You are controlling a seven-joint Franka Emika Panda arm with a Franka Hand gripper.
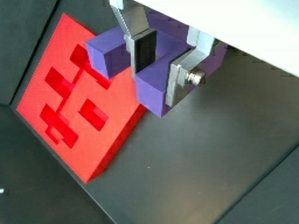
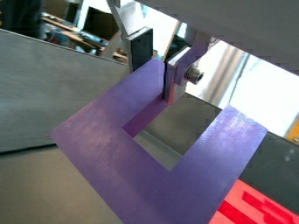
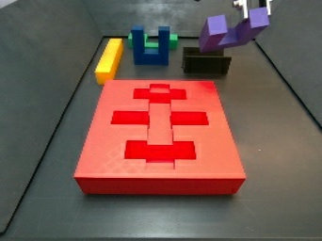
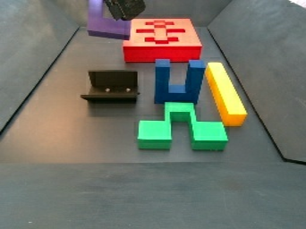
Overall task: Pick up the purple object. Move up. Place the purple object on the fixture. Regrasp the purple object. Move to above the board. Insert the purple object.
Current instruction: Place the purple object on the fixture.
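Observation:
My gripper (image 1: 162, 68) is shut on the purple object (image 1: 156, 90), a U-shaped block. One finger sits in its slot and the other on the outside of one prong. In both wrist views the block fills the space under the fingers (image 2: 140, 52); it also shows in the second wrist view (image 2: 105, 140). In a side view my gripper (image 3: 253, 16) holds the purple object (image 3: 223, 31) in the air, tilted, just above the dark fixture (image 3: 206, 62). The red board (image 3: 161, 132) lies nearer, to the left. In the other side view the gripper (image 4: 123, 9) and block (image 4: 106, 23) hang beside the board (image 4: 167, 34), beyond the fixture (image 4: 114, 88).
A blue U-shaped block (image 4: 177, 80) stands next to the fixture, with a green piece (image 4: 180, 127) on the floor before it and a yellow bar (image 4: 224, 89) alongside. Grey walls enclose the dark floor.

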